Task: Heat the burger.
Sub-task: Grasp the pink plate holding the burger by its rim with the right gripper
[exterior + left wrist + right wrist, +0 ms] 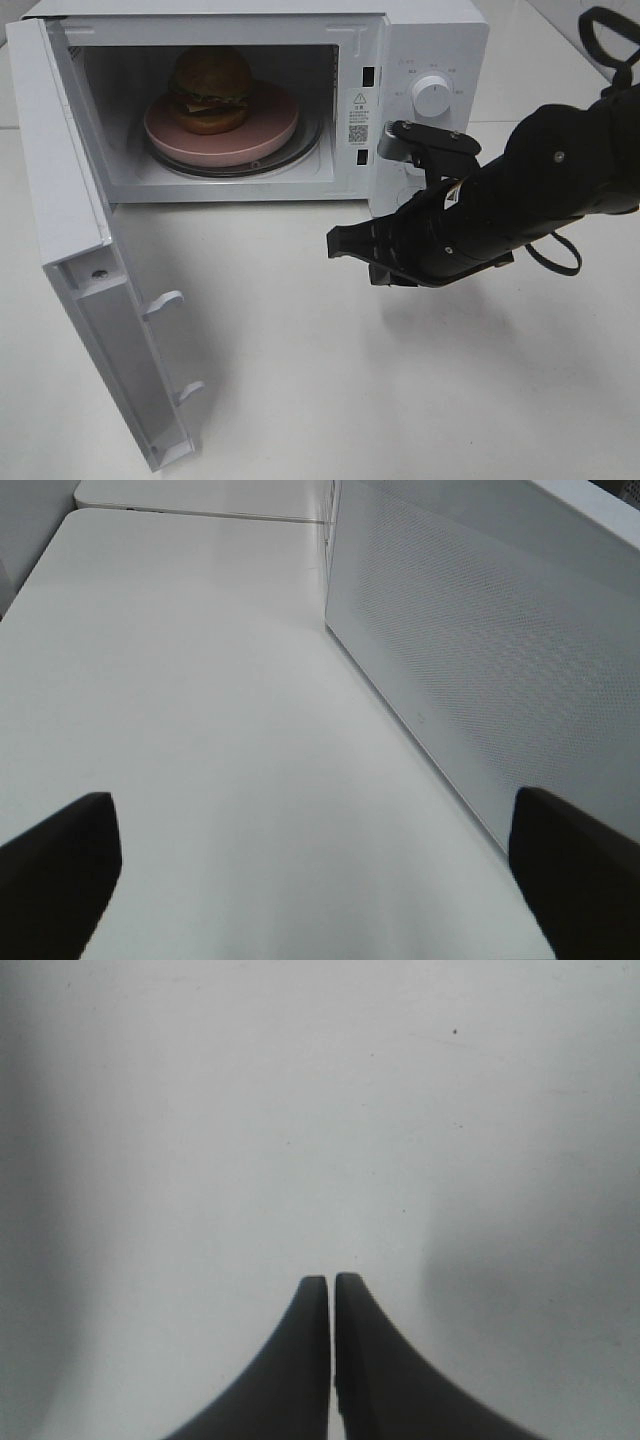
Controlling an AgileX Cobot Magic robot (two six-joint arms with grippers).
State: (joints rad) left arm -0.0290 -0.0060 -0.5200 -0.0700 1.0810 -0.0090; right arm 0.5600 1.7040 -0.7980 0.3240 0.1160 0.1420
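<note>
toward the upper left of the high view, the burger [210, 88] sits upright on the pink plate [272, 135] inside the microwave [440, 45], which stands open; the plate rests on the round turntable in the cavity, and the burger is set left of the plate's middle; the door [85, 260] is swung wide down the left side of the frame, its two latch hooks pointing right; the dial [433, 97] shows on the control panel, right of the cavity; the right gripper [338, 243] hovers at mid-frame, lower than the oven's opening and over the white table [330, 400], apart from burger, plate and door, its dark arm coming in from the right edge; its jaws are pressed together with only a hairline between them, and they grip nothing; the left gripper [318, 870] has its jaws spread wide and empty over bare tabletop, close beside a white dotted panel [480, 650] of the oven.
</note>
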